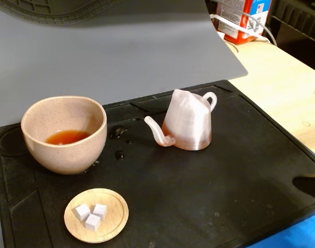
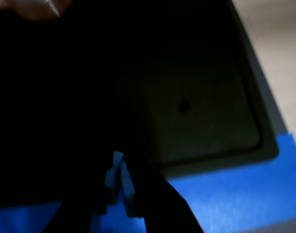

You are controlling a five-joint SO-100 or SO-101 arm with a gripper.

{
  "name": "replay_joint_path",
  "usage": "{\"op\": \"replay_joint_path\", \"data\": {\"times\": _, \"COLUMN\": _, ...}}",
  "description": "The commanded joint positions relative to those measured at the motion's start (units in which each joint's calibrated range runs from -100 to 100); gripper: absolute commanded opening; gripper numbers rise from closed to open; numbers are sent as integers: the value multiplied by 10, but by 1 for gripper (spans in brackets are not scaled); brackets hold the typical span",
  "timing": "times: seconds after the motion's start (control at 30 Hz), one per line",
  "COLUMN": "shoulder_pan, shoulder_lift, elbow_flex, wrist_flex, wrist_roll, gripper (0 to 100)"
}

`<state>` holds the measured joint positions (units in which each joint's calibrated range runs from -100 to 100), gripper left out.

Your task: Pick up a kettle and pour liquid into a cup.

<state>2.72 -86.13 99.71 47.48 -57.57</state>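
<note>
The kettle (image 1: 188, 126) stands upright on the black mat (image 1: 224, 175) in the fixed view, spout pointing left toward the cup (image 1: 64, 150). Reddish-brown liquid (image 1: 67, 137) lies in the bottom of the cup. Nothing touches either of them. My gripper (image 2: 121, 187) shows at the right edge of the fixed view and in the dark, blurred wrist view, at the bottom edge. Its blue-taped fingertips (image 2: 129, 194) sit pressed together with nothing between them, over the mat's corner. A pinkish blur (image 2: 36, 7) at the top left of that view may be the kettle.
A small wooden dish (image 1: 96, 214) with three white cubes sits in front of the cup. Wet drops (image 1: 119, 133) lie between cup and kettle. A grey sheet (image 1: 121, 51) covers the back, and a red and white box (image 1: 242, 18) stands far right. Blue surface (image 2: 225, 194) borders the mat.
</note>
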Motion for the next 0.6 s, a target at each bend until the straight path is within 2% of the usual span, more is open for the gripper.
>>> {"op": "replay_joint_path", "data": {"times": 0.0, "shoulder_pan": -1, "shoulder_lift": -1, "elbow_flex": 3, "wrist_flex": 50, "wrist_roll": 3, "gripper": 1}}
{"op": "replay_joint_path", "data": {"times": 0.2, "shoulder_pan": 0, "shoulder_lift": -1, "elbow_flex": 3, "wrist_flex": 137, "wrist_roll": 3, "gripper": 1}}
{"op": "replay_joint_path", "data": {"times": 0.57, "shoulder_pan": 1, "shoulder_lift": 1, "elbow_flex": 3, "wrist_flex": 163, "wrist_roll": 3, "gripper": 1}}
